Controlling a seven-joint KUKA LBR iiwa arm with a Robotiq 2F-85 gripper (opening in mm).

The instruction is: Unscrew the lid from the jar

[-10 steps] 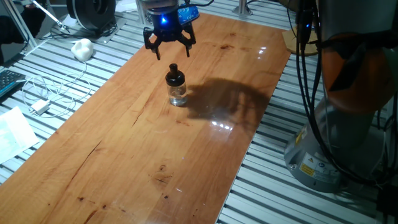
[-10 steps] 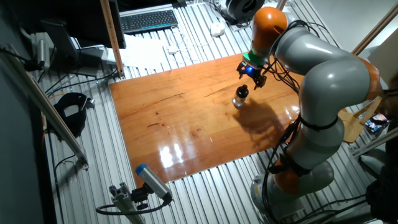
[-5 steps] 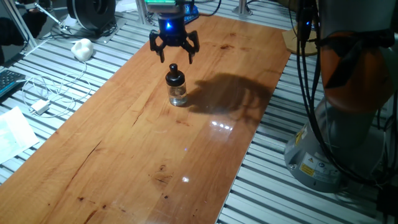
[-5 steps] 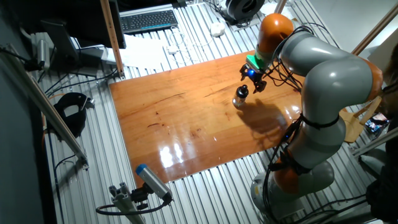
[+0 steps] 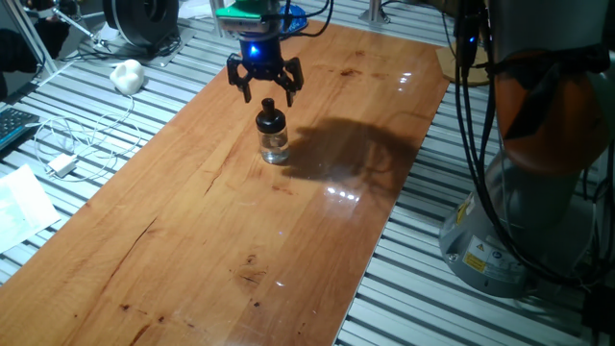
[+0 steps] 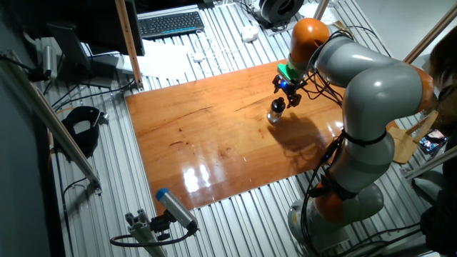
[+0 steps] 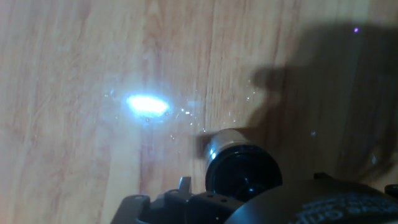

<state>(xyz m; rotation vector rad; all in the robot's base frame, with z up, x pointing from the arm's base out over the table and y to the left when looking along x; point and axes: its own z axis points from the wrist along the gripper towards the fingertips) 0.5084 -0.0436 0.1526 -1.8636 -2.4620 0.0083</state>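
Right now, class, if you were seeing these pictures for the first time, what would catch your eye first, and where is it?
Most striking is the gripper, lit blue, hanging open just above the black lid of the small clear jar, which stands alone on the far part of the wooden table. Next comes the big grey and orange robot arm arching over the table's side.

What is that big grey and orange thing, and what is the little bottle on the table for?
That is a robot arm. At its end sits a gripper, a claw with two fingers, open and holding nothing. Two pictures come from cameras beside the wooden table, on different sides. The third comes from a camera on the hand, looking down along the fingers. On the table stands a small glass jar with a black lid; the hand camera shows the lid from above. The claw hangs just above it, ready to twist the lid off.
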